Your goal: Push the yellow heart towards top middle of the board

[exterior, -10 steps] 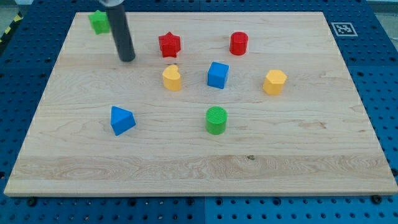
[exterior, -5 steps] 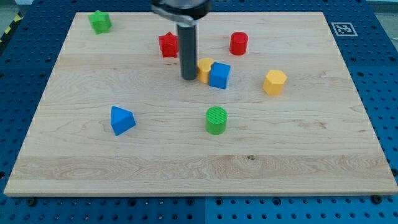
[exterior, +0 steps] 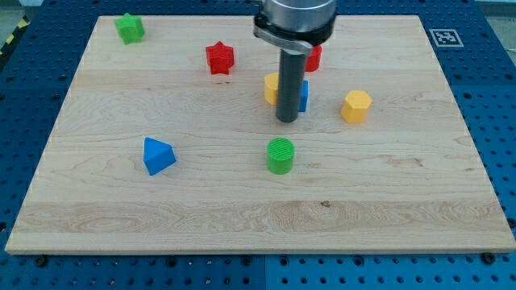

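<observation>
Standing upright, my tip point(exterior: 287, 120) just below yellow heart point(exterior: 271, 86) and blue cube point(exterior: 303, 95) — no pincer, nothing held

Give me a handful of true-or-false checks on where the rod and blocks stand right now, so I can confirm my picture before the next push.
1. My tip sits just below the yellow heart and the blue cube in the view. True.
2. The rod hides part of the blue cube. True.
3. The green cylinder lies above the red star in the view. False: it lies lower, below my tip.
4. The yellow heart has reached the board's top edge. False: it lies about level with the yellow hexagonal block, well short of it.
5. The blue triangular block is at the view's right. False: it is at the left.
</observation>
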Available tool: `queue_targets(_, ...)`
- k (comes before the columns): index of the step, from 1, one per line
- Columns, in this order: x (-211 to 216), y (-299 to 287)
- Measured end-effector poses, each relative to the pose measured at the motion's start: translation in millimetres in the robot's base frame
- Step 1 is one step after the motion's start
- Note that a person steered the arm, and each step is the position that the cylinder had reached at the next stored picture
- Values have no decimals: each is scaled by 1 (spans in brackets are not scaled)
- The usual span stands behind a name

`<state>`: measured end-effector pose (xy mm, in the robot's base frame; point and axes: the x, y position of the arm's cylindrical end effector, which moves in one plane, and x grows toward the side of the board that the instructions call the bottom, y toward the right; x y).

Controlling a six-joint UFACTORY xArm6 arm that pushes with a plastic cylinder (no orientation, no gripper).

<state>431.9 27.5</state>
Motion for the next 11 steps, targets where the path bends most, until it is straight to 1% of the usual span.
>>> queue_targets(2, -2, -11)
queue_targets(4, -34, -10)
queue_targets(5, -47, -5)
queue_targets(7, -54, 29)
queue_targets(9, -55, 18)
queue_targets(10, -62, 12)
queue_targets(11, -78, 2)
